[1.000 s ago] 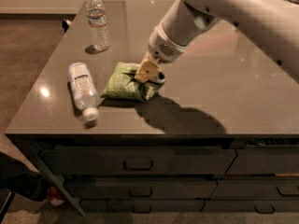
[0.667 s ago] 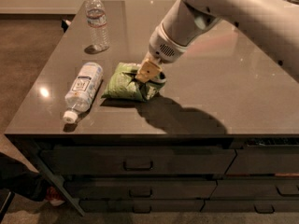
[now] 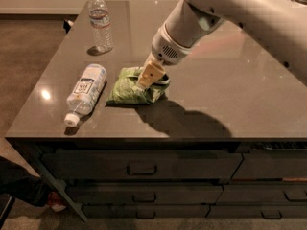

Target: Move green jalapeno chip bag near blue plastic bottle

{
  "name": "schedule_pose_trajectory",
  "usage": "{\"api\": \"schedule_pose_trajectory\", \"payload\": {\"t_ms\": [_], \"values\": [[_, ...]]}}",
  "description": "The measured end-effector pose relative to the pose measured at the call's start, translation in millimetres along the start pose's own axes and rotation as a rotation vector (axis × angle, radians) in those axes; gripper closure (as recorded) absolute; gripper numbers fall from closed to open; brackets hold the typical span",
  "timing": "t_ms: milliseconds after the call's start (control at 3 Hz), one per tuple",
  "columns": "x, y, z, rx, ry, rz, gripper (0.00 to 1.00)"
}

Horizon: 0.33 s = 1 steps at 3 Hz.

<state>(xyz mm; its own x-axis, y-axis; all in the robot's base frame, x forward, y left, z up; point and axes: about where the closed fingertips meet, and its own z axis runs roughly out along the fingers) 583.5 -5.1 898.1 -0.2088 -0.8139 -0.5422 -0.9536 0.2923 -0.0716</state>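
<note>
While arm (image 3: pixel 192 23) slants down across counter (image 3: pixel 240 104) | tool (image 3: pixel 149 75) touching green jalapeno chip bag (image 3: pixel 125 91) | grip: cannot tell

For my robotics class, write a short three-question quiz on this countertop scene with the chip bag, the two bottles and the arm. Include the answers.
1. True or false: the blue plastic bottle stands upright.
2. Where is the gripper? A) above the slim upright bottle B) down at the green jalapeno chip bag C) beside the drawers
3. Fill in: in the picture, the blue plastic bottle lies to the ____ of the bag.
Key: 1 false, it lies on its side on the counter; 2 B; 3 left.
</note>
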Motion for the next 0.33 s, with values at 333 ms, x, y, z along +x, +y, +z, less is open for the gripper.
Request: {"api": "schedule_pose_trajectory", "payload": {"t_ms": [333], "values": [[-0.9, 1.0, 0.9, -0.002, 0.001, -0.002, 0.0]]}}
